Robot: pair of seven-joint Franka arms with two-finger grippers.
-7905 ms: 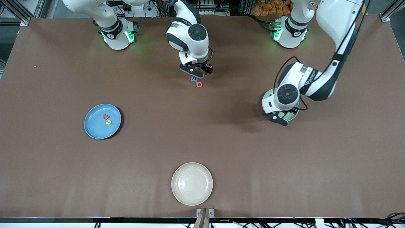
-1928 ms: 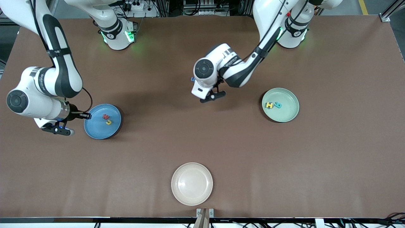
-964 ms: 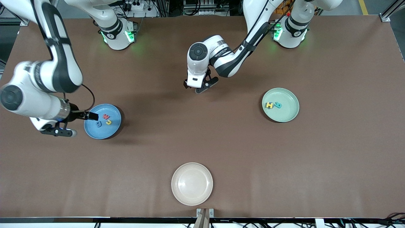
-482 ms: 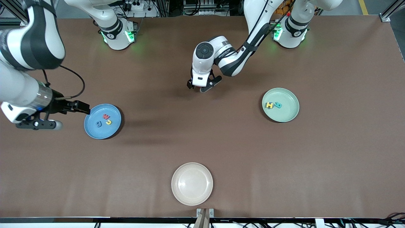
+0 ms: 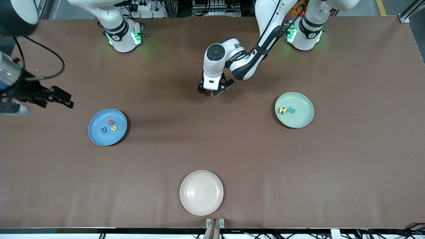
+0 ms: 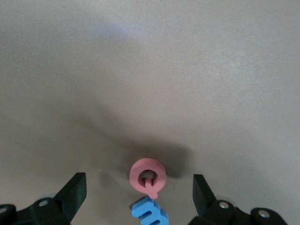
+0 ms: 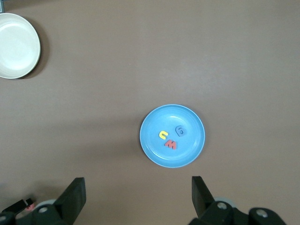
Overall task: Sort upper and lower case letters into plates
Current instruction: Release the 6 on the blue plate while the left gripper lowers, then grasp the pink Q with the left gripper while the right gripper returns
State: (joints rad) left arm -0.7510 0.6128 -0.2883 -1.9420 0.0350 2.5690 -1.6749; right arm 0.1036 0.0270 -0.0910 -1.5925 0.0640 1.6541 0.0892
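Left wrist view: blue letter partly cut off.

A broad brown table carries everything here. Three round plates lie directly on it. The blue plate lies toward the right arm's end, the mint green plate toward the left arm's end, about level with it. The cream-white plate sits between them and much nearer the front camera, close to the table's edge. Farther from the camera, about mid-table, a pink letter and a blue letter lie flat on the bare surface, touching each other.
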